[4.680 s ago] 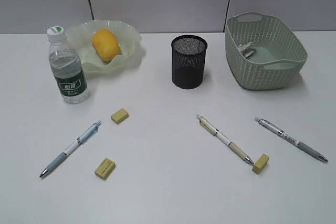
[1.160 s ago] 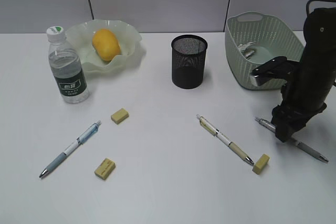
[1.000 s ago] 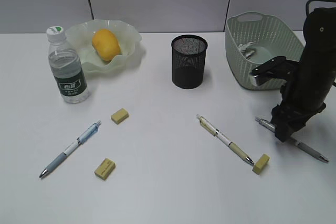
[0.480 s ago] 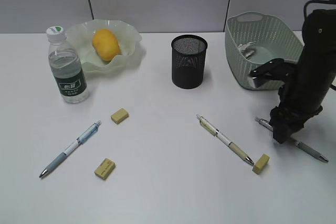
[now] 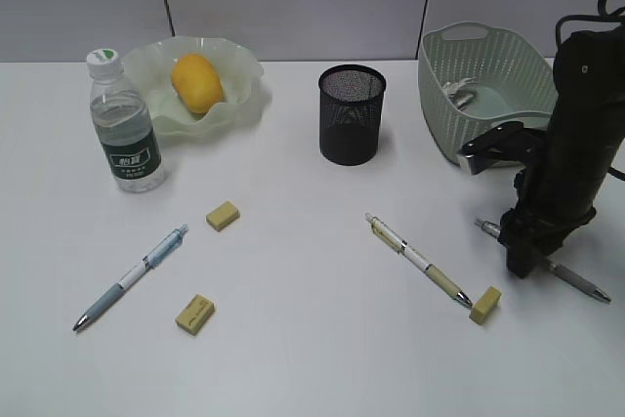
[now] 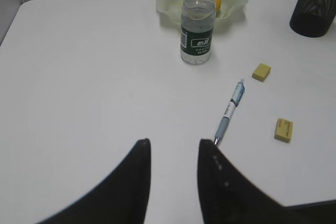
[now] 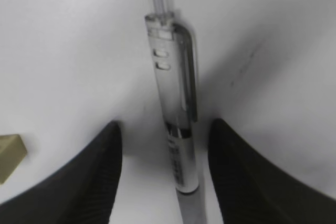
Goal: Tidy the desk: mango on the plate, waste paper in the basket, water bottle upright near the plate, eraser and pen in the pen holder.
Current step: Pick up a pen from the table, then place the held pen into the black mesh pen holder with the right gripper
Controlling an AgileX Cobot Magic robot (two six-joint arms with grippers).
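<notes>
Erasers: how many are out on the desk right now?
3. One eraser lies below the water bottle, a second eraser front left, a third eraser near the right gripper. None seems hidden.

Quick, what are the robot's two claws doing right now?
Left gripper: open, holding nothing.
Right gripper: open, down around the grey pen, not squeezing it yet.

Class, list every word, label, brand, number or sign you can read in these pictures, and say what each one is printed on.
None can be read.
Water bottle: dark green label with white characters, too blurred to read.
Waste paper in the basket: print too small to read.
Pen between the right hand's fingers: dark marks on the barrel, blurred.
Erasers: no readable print.
</notes>
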